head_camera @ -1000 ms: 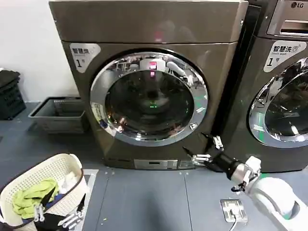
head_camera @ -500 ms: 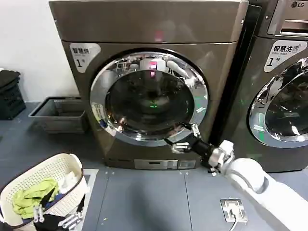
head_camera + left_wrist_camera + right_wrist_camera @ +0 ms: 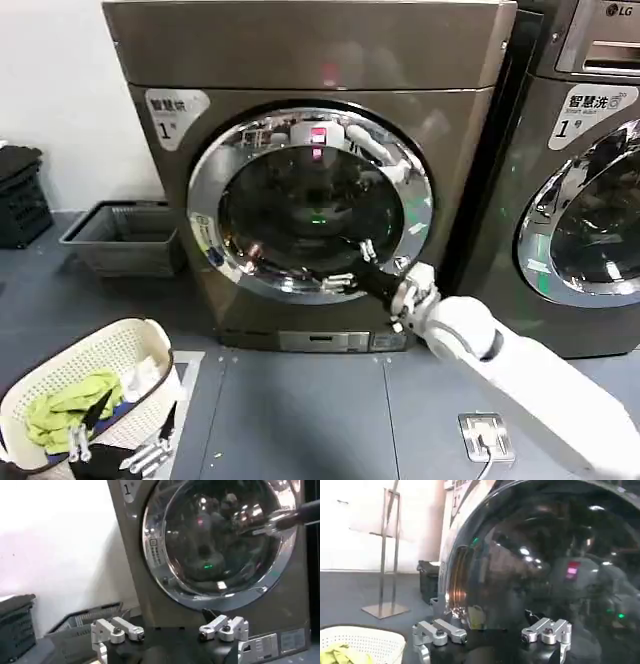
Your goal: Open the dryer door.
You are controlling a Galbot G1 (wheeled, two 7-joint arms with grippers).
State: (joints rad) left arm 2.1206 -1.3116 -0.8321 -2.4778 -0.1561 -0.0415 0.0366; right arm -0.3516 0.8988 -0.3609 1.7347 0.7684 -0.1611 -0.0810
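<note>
The dryer door point(image 3: 207, 205), a wide chrome ring round dark bulging glass, sits shut on the front of the left machine. My right gripper point(image 3: 350, 265) is open and hovers against the lower right of the glass, just inside the ring, holding nothing. From the right wrist, the open gripper point(image 3: 493, 634) faces the dark glass point(image 3: 545, 565) at close range. My left gripper point(image 3: 115, 448) is parked low at the front left over the laundry basket, and it is open point(image 3: 172, 632). The left wrist view looks up at the door point(image 3: 215, 540) from a distance, and the right gripper point(image 3: 270, 522) shows against the glass.
An LG-branded machine point(image 3: 590, 200) stands right beside the dryer. A grey crate point(image 3: 120, 235) and a black basket point(image 3: 20, 195) line the left wall. A white laundry basket point(image 3: 150, 345) with a green cloth is at the front left. A floor socket plate point(image 3: 485, 435) lies under my right arm.
My right arm has swung left and upward, from low beside the dryer's bottom right corner to in front of the door glass. The gripper stayed open. The left arm has not moved.
</note>
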